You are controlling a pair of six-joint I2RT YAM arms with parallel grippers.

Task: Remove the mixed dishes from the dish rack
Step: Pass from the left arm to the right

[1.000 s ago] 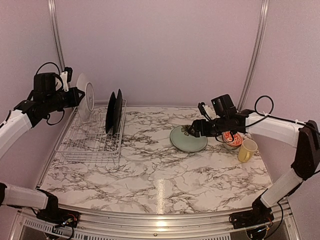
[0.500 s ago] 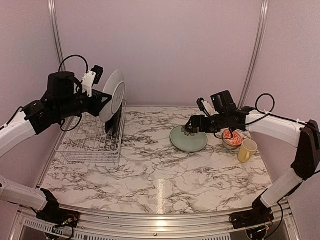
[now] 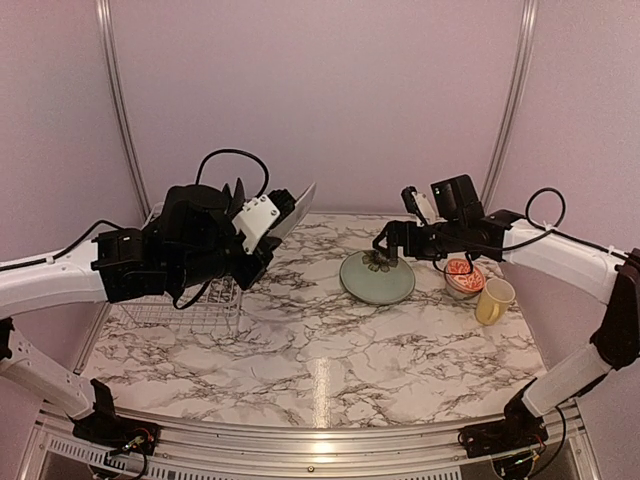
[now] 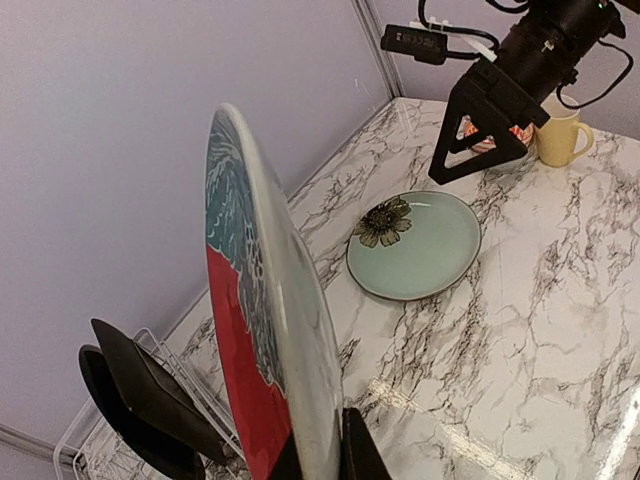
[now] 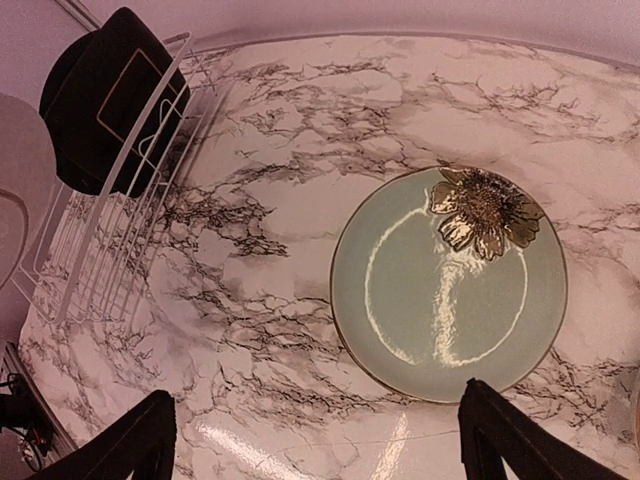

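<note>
My left gripper [image 3: 268,232] [image 4: 320,452] is shut on the lower rim of the red plate with teal leaves [image 4: 240,320] [image 3: 293,210], which it holds on edge in the air to the right of the dish rack [image 3: 190,303] [image 5: 110,250]. Two black plates [image 4: 135,405] [image 5: 110,100] stand upright in the rack. The pale green dish with a flower [image 3: 377,278] [image 5: 450,280] [image 4: 415,243] lies flat on the table. My right gripper [image 3: 388,247] [image 5: 320,450] hangs open above its back edge, holding nothing.
A small red-and-white bowl [image 3: 463,277] and a yellow mug [image 3: 493,300] [image 4: 560,137] stand on the marble table right of the green dish. My left arm [image 3: 150,260] covers much of the rack in the top view.
My left arm has carried the red plate out of the rack and to the right, over the rack's right side. My right gripper has opened wider and lifted slightly over the green dish.
</note>
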